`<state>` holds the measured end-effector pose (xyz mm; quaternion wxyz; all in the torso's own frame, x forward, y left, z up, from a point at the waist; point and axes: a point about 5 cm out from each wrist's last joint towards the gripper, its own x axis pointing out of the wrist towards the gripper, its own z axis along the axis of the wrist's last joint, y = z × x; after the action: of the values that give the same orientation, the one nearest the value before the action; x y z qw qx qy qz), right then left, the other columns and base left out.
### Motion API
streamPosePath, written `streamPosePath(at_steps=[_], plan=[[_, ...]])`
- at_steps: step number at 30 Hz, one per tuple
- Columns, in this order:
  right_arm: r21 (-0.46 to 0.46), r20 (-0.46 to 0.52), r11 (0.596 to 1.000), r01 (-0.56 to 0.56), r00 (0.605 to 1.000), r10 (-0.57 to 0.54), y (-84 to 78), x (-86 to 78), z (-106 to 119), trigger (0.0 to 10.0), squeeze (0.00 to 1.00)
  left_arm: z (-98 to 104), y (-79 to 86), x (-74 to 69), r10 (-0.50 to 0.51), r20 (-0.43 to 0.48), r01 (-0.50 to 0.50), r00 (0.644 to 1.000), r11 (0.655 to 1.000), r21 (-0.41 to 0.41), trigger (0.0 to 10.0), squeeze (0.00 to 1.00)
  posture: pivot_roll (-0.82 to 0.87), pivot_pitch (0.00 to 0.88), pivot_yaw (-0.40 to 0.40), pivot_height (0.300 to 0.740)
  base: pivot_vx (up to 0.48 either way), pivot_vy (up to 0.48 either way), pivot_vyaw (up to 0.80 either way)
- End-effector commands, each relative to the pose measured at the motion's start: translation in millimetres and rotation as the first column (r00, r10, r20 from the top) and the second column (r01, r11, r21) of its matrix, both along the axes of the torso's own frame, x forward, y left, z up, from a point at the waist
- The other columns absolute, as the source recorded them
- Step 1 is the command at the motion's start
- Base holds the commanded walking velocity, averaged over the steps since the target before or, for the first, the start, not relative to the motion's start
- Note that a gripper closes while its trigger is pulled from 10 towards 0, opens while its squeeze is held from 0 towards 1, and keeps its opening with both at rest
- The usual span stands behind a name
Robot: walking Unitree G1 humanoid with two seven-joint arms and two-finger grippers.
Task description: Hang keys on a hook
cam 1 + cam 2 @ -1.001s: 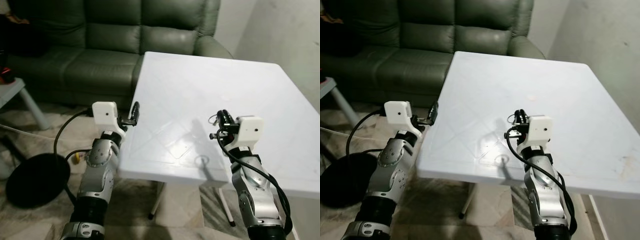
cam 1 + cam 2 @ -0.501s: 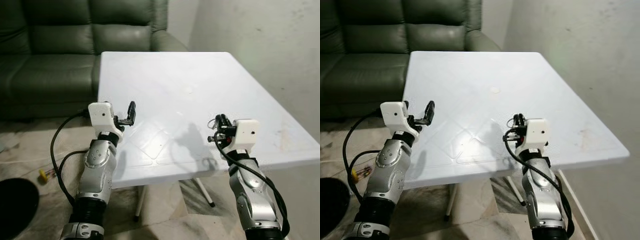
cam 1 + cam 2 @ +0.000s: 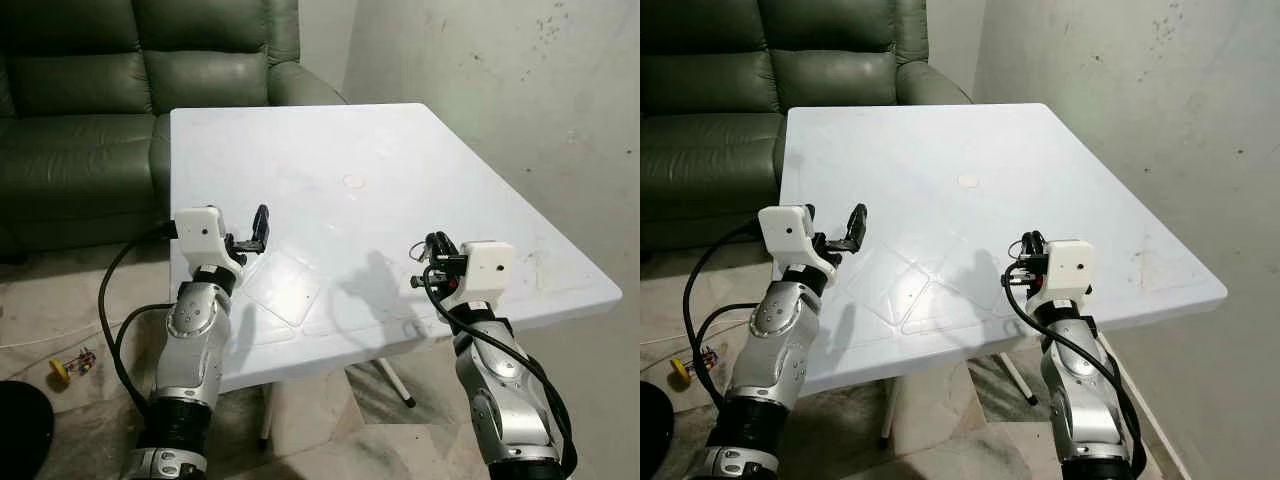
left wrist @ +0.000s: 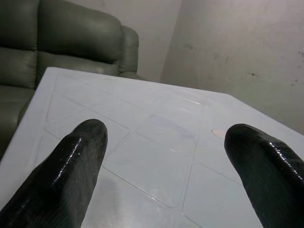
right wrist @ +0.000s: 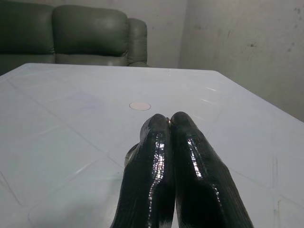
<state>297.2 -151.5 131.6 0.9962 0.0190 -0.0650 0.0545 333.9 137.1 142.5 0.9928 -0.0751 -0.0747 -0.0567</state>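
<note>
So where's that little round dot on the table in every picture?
Left eye view: the round dot sits mid-table, ahead of both arms.
Right eye view: same spot, mid-table.
Left wrist view: it peeks out beside one of the left gripper's open fingers.
Right wrist view: just past the right gripper's shut fingertips, dot at.
Shared landmark: the green sofa behind the table.

White square plastic table point(image 3: 330, 150) stood by a bare wall.
Behind the table sat a dark green leather sofa point(image 3: 90, 110).
</note>
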Motion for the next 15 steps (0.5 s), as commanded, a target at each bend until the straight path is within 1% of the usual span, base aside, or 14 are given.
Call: streamPosePath(at_steps=[1, 3, 6, 9, 15], plan=[[-0.01, 0.008, 1.0, 0.011, 1.0, -0.01, -2.8, -1.8, 3.4, 10.0, 0.0, 0.5, -2.2, 0.0, -0.002, -0.007, 0.002, 1.0, 1.0, 0.001, 10.0, 0.0, 0.05, 0.0, -0.081, 0.74, 0.0, -0.394, -0.79], [-0.011, 0.006, 1.0, 0.01, 1.0, -0.01, -2.8, -2.3, 2.9, 10.0, 0.0, -0.5, -2.3, 0.3, 0.001, -0.015, -0.001, 1.0, 1.0, 0.001, 10.0, 0.0, 0.05, 0.0, -0.081, 0.74, 0.0, -0.382, -0.79], [-0.013, 0.003, 1.0, 0.009, 1.0, -0.009, -2.9, -2.8, 2.6, 10.0, 0.0, -1.3, -2.7, 0.4, 0.006, -0.022, -0.006, 1.0, 1.0, -0.005, 10.0, 0.0, 0.05, 0.0, -0.081, 0.74, 0.0, 0.0, -0.79], [-0.015, 0.0, 1.0, 0.007, 1.0, -0.007, -3.2, -4.3, 2.0, 10.0, 0.0, -3.8, -2.5, 0.3, 0.015, -0.054, -0.02, 0.998, 0.996, -0.081, 10.0, 0.0, 0.05, 0.0, -0.081, 0.74, 0.0, 0.0, -0.79], [-0.016, -0.007, 1.0, 0.006, 1.0, -0.006, -3.7, -5.9, 0.7, 10.0, 0.0, -6.7, -3.2, -0.9, 0.027, -0.076, -0.033, 0.997, 0.996, -0.086, 10.0, 0.0, 0.05, 0.0, -0.085, 0.74, 0.0, 0.0, -0.79]])
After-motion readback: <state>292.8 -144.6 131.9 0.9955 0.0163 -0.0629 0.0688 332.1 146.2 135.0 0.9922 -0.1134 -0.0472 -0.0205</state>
